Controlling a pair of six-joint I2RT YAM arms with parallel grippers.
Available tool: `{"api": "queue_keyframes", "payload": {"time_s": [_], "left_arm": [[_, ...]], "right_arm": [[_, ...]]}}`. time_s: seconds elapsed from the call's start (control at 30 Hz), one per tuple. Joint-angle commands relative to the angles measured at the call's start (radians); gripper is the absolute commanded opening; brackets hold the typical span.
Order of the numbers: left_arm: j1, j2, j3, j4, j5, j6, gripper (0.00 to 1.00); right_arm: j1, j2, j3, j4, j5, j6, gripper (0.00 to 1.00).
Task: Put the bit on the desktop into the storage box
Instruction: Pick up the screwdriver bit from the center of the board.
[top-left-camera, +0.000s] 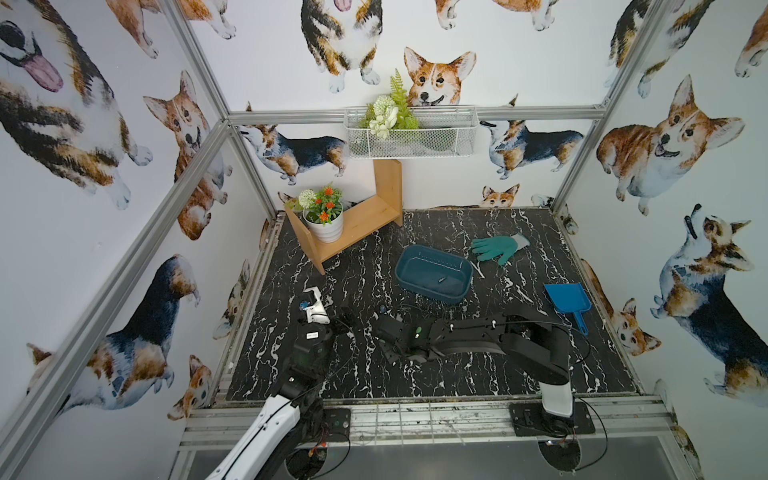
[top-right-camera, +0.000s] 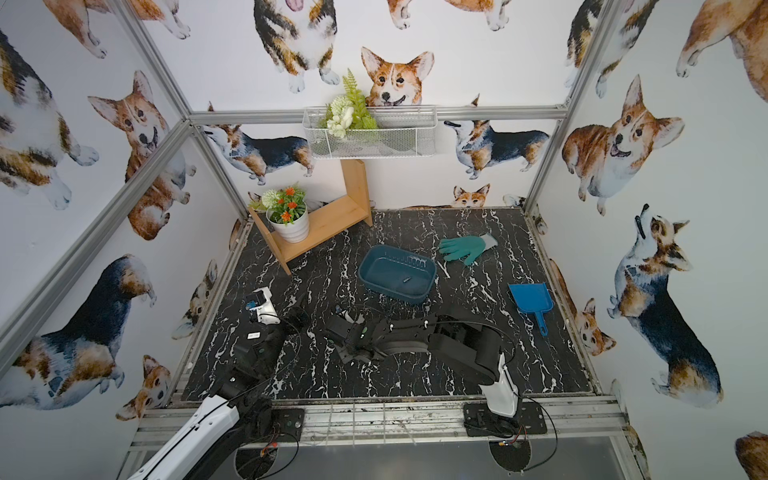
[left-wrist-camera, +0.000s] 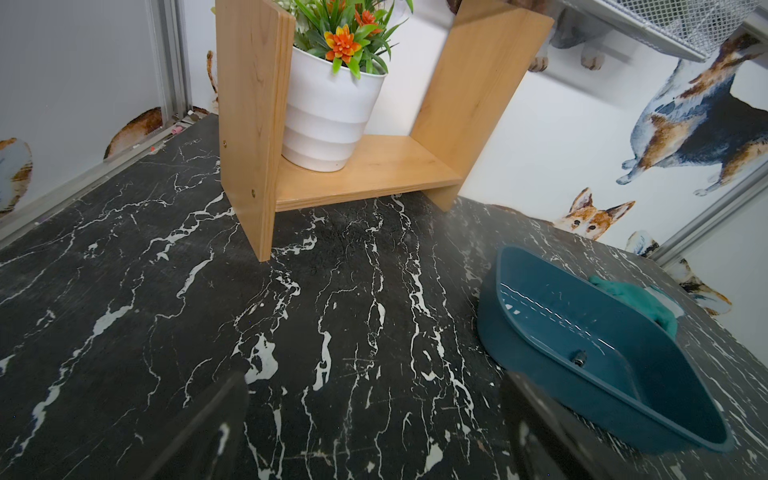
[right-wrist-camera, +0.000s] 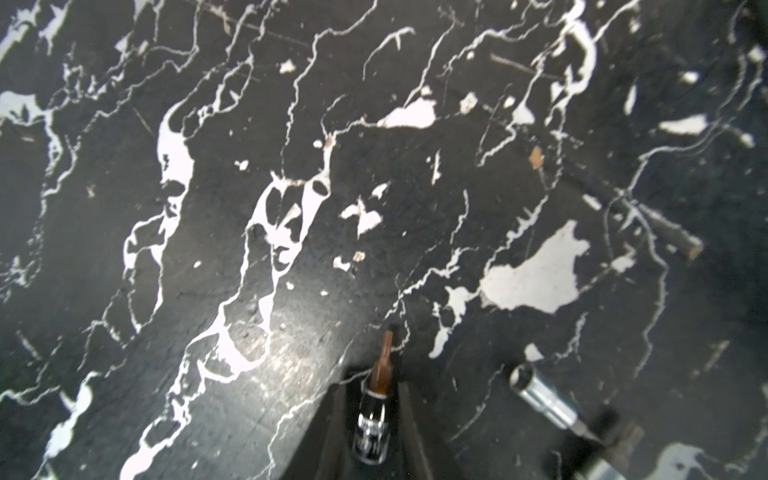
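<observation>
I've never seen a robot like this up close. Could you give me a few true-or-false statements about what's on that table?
1. The storage box is empty. False: a small dark piece lies inside it.
2. The left claw is open and holds nothing. True.
3. The right claw has a brown-tipped bit between its fingers. True.
4. The green glove lies inside the box. False: it lies on the desktop beside the box.
</observation>
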Motion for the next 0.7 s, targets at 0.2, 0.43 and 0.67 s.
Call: {"api": "queue_keyframes", "payload": {"time_s": [0.2, 0.43, 0.67], "left_arm": [[0.001, 0.004, 0.007, 0.030, 0.007, 0.009, 1.00], [0.001, 0.009, 0.007, 0.031, 0.014, 0.012, 1.00], [0.001, 0.021, 0.010, 0.036, 0.034, 0.016, 1.00]], "right_arm": [[0.002, 0.000, -0.001, -0.057, -0.020, 0.010, 0.14], [0.002, -0.041, -0.004, -0.060, -0.023, -0.003, 0.13], [-0.016, -0.112, -0.016, -0.068, -0.011, -0.022, 0.12]]}}
